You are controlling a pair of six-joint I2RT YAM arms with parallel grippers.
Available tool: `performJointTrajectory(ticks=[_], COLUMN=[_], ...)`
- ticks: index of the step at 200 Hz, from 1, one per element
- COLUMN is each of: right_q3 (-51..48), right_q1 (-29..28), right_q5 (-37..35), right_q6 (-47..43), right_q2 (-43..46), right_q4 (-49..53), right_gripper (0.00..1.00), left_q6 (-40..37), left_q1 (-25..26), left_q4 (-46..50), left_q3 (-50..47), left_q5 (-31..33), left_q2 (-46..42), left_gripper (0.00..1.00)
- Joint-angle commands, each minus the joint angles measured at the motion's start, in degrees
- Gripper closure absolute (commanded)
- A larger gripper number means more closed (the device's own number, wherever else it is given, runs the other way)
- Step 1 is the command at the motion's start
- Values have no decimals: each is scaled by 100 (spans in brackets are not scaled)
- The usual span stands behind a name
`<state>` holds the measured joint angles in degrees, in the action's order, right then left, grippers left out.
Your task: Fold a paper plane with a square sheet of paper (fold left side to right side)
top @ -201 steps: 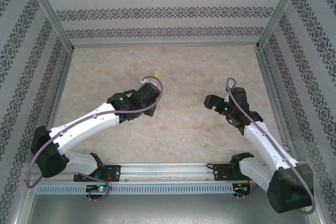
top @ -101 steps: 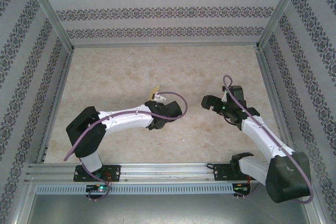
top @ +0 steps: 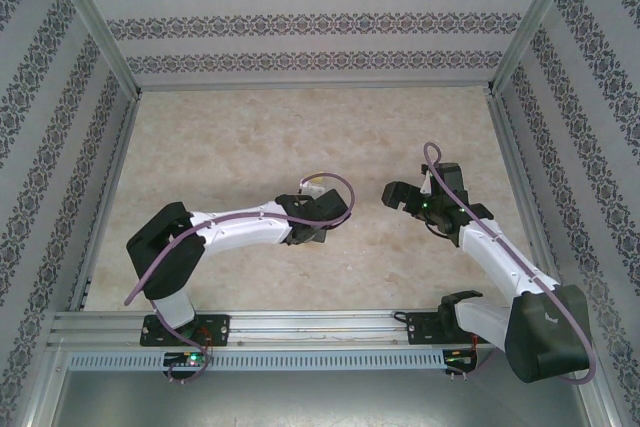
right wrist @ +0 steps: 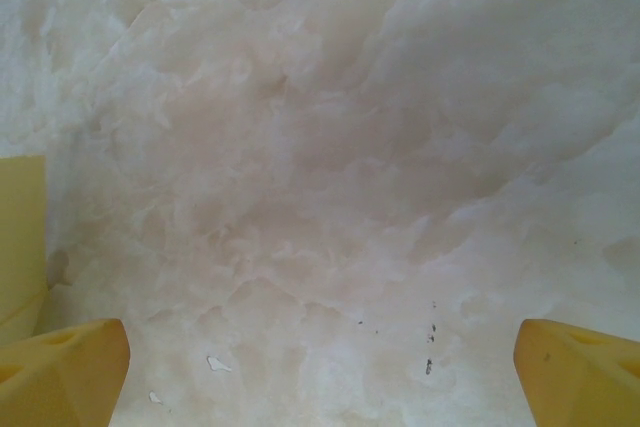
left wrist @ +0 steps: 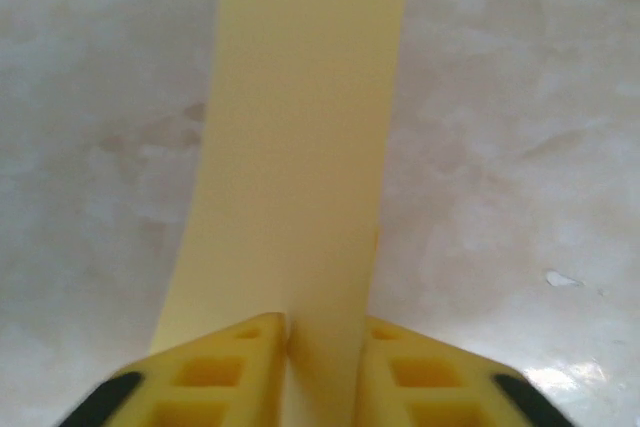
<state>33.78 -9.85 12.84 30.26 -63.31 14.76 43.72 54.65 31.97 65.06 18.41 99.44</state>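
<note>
Left end effector (left wrist: pixel 325 342): barely parted around thin yellow paper strip (left wrist: pixel 300 147), hold unclear; right end effector (right wrist: pixel 320 352): released. Back out straight, fold undisturbed.

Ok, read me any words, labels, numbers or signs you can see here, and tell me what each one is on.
No readable text anywhere.
The yellow paper is plain.
The tabletop has no print on it.
The walls carry only an ornamental pattern, no letters.
The small boards by the arm bases are too small to show any marking.
</note>
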Motion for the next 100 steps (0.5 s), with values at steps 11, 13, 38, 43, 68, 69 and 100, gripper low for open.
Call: performJointTrajectory(ticks=[11,13,38,43,68,69,100], right_q3=[98,101,158,170,225,225,297], right_q1=[53,55,48,49,-57,-68,-741], right_q5=[312,332,707,793,1265,1282,1352], right_q6=[58,59,92,113,350,367,863], right_q2=[-150,-158,-340,-382,-671,-681,-1155], right_q4=[-62,-66,-75,-82,-256,-269,-841], right_gripper=[2,2,2,3,14,14,29], left_q6=[74,72,73,48,-195,-210,-421], left_q1=[-222,-243,-489,-548,-860,-873,-1475], left_q4=[-966,-1028,-1724,-1832,-2127,-2134,-2511], left_q3=[-157,-177,-422,-468,-705,-718,-1208], left_q5=[-975,-1043,-1651,-1744,-1964,-1960,-2161], left_q2=[-56,-67,-358,-430,-837,-855,-1495], left_gripper=[61,60,54,53,52,52,51])
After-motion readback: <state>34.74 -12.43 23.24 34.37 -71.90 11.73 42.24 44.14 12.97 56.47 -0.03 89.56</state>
